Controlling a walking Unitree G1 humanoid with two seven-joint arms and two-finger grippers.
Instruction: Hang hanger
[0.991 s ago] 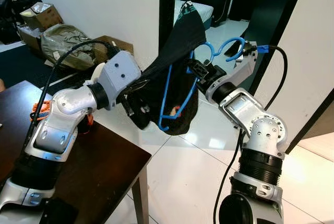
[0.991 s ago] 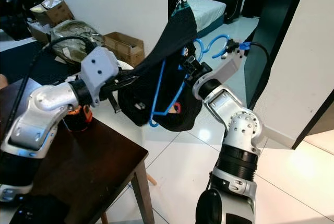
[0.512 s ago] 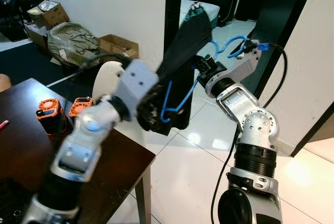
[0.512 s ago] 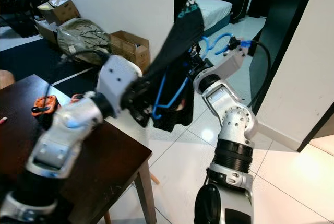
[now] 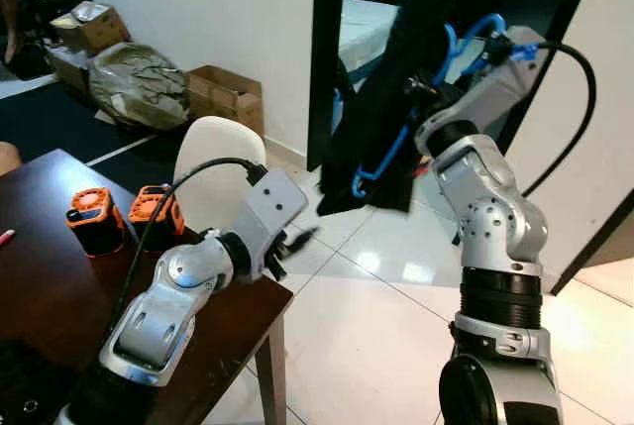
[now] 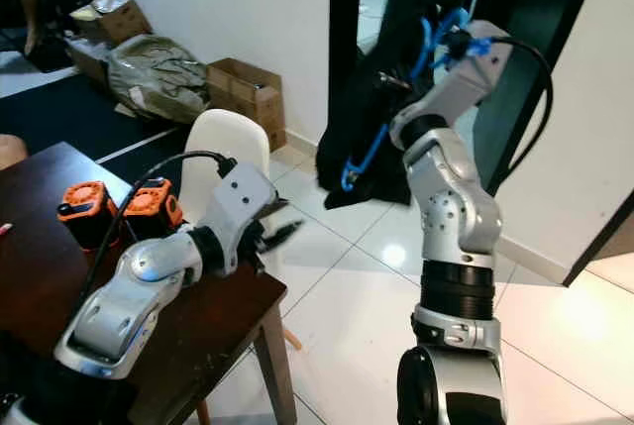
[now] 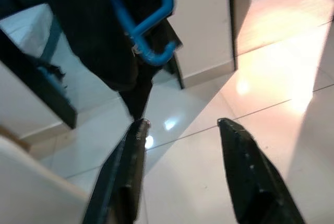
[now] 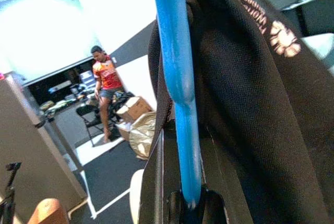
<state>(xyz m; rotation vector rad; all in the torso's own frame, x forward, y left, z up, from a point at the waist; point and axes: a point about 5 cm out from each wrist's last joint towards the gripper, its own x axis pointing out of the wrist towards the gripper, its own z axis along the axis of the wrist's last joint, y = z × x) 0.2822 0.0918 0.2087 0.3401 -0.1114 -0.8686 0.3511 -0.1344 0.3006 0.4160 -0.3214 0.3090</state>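
Observation:
A blue plastic hanger carries a black garment with light printing. My right gripper is shut on the hanger's blue bar and holds it high in front of the dark doorway. The hanger's hook curls over my right wrist. The garment hangs down freely and hides most of the right gripper's fingers in the eye views. My left gripper is open with nothing in it, low by the table corner and clear of the garment. Its fingers point at the tiled floor.
A dark wooden table holds two orange-and-black blocks. A white chair stands behind it. Cardboard boxes and an olive bag lie along the white wall. A bed shows through the doorway. A person stands far off.
My left gripper let go of the garment and dropped back to the table corner. My right arm lifted the hanger and garment higher toward the doorway. The camera also shifted.

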